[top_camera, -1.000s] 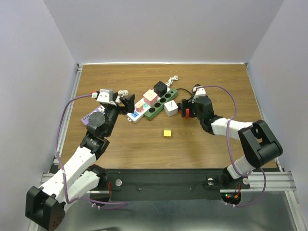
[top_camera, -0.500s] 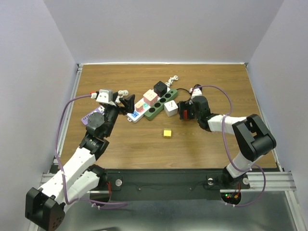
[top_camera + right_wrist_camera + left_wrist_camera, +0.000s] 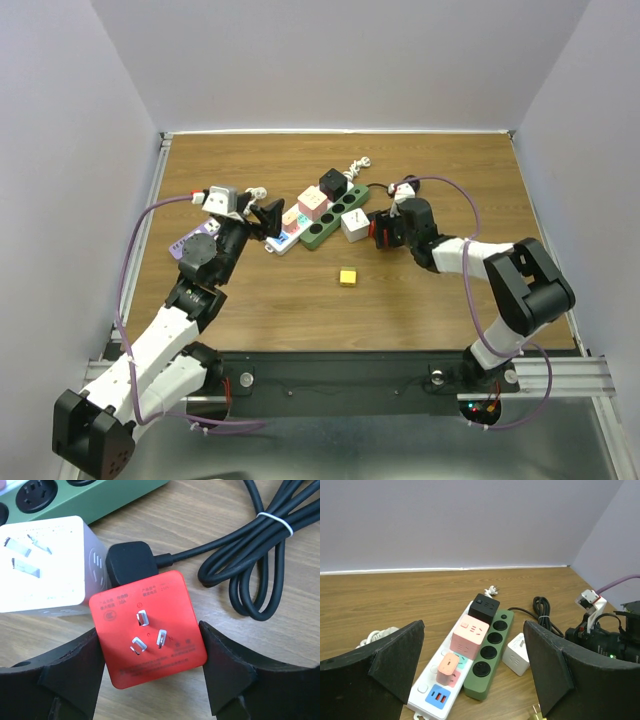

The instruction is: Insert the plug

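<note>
Yellow block [image 3: 347, 277], poss. an adapter, lies alone on wood table [image 3: 250, 160].

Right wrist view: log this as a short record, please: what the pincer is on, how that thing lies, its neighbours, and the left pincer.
right pincer: closed against both sides of the red plug
red plug: flat on the wood, three prongs facing up
neighbours: white adapter and black plug just beyond it; coiled black cable apart, off to one side
left pincer: open, nothing between, facing the green power strip
</note>
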### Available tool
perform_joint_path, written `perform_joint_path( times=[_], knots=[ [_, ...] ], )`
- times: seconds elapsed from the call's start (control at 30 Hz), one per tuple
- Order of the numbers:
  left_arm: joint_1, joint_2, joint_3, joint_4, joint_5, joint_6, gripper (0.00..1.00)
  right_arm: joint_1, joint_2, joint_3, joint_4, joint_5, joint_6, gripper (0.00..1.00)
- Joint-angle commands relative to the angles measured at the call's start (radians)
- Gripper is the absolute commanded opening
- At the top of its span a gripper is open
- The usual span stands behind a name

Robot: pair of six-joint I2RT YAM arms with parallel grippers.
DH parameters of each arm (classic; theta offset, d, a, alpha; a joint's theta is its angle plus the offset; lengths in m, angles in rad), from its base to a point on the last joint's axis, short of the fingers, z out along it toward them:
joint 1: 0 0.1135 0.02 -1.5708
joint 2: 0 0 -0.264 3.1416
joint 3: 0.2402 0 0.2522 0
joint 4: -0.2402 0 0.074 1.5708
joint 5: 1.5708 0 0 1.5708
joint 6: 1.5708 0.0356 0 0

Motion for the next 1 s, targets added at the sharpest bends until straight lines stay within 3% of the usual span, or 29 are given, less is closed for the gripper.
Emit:
perform_joint_path(
  times=[0.0, 0.03, 0.13, 0.4, 0.6, 0.73, 0.97],
  knots=[
    [-0.004, -0.017, -0.019, 0.067, 0.057, -0.001, 0.89, -0.003, -0.081, 0.049, -0.033, -0.13, 0.019, 0.16],
    [-0.004, -0.017, -0.028, 0.078, 0.099, 0.004, 0.89, -0.003, -0.103, 0.046, -0.035, -0.147, 0.03, 0.0],
    [-0.002, -0.011, -0.038, 0.122, 0.196, 0.015, 0.89, -0.003, -0.224, 0.04, -0.047, -0.242, 0.062, 0.0],
    [-0.005, -0.055, -0.063, 0.202, 0.544, 0.016, 0.89, -0.003, -0.46, 0.003, -0.056, -0.692, 0.072, 0.0],
    [-0.021, -0.038, -0.063, 0.251, 0.774, -0.011, 0.91, -0.002, -0.436, 0.026, -0.013, -1.074, 0.052, 0.0],
    [-0.053, 0.021, -0.036, 0.253, 0.871, -0.005, 0.91, 0.02, -0.395, 0.058, 0.001, -1.194, 0.036, 0.0],
    [-0.094, 0.061, -0.012, 0.202, 0.845, 0.024, 0.91, 0.037, -0.361, 0.13, -0.006, -1.362, 0.003, 0.0]
  ],
)
